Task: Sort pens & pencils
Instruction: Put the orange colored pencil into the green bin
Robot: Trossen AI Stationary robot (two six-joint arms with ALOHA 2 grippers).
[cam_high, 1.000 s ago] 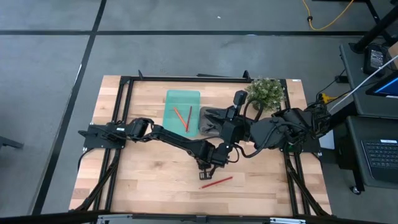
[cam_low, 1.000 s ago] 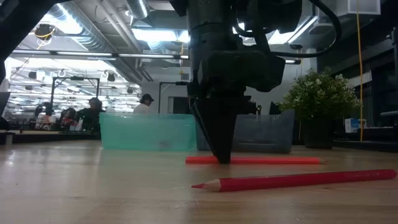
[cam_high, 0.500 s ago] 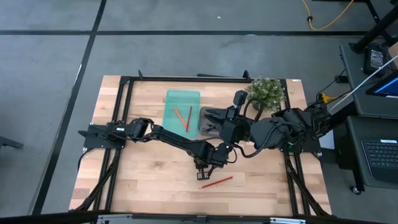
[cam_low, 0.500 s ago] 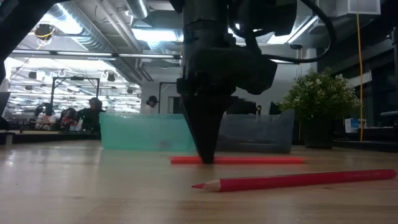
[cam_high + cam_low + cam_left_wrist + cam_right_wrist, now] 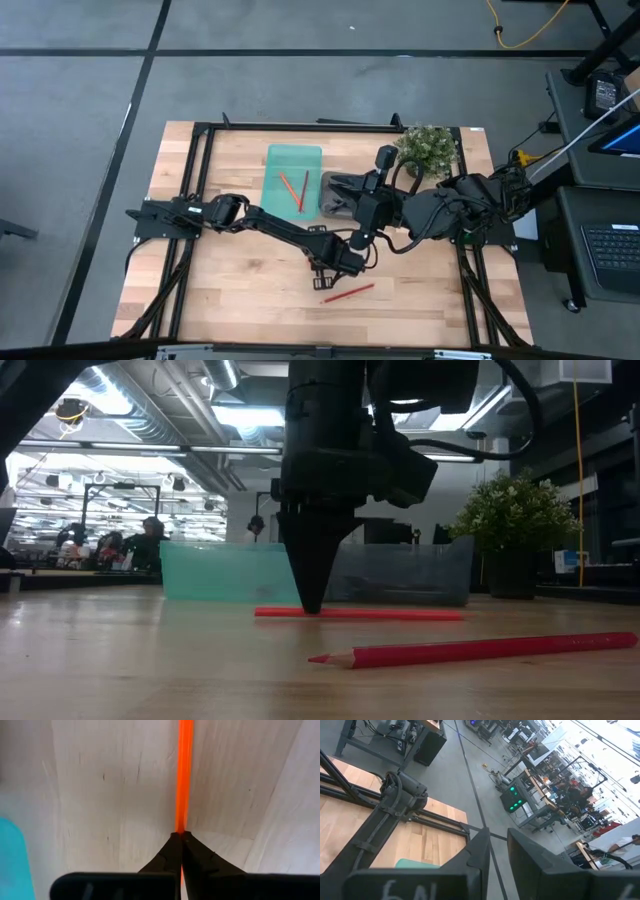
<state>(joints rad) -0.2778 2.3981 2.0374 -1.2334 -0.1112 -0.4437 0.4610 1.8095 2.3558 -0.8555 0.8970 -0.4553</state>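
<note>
Left hand (image 5: 311, 595) is down on the desk (image 5: 230, 290) with its fingers pinched together on an orange pen (image 5: 360, 614), gripping close to one end; the wrist view shows the orange shaft (image 5: 183, 775) running straight out from between the closed tips. Pen lies flat on the wood, in front of the teal tray (image 5: 293, 178), toward the desk's middle. A red pencil (image 5: 470, 650) lies apart from it, further from the teal tray and nearer the desk's front edge. Two more red sticks (image 5: 293, 188) already sit inside the teal tray. A grey tray (image 5: 410, 572) stands right beside the teal tray, with a potted plant (image 5: 428, 147) past it.

Right hand (image 5: 492, 852) waits raised over the grey tray, fingers slightly apart, holding nothing visible.

Step in hand looks like the pickup of the orange pen. To do it well: lift straight up before travelling, since an end grip will probably let the long free end droop or swing. Keep the lift slow, clear the tray wall, then lower the pen lengthwise into the right tray before letting go. Avoid sweeping the red pencil.
</note>
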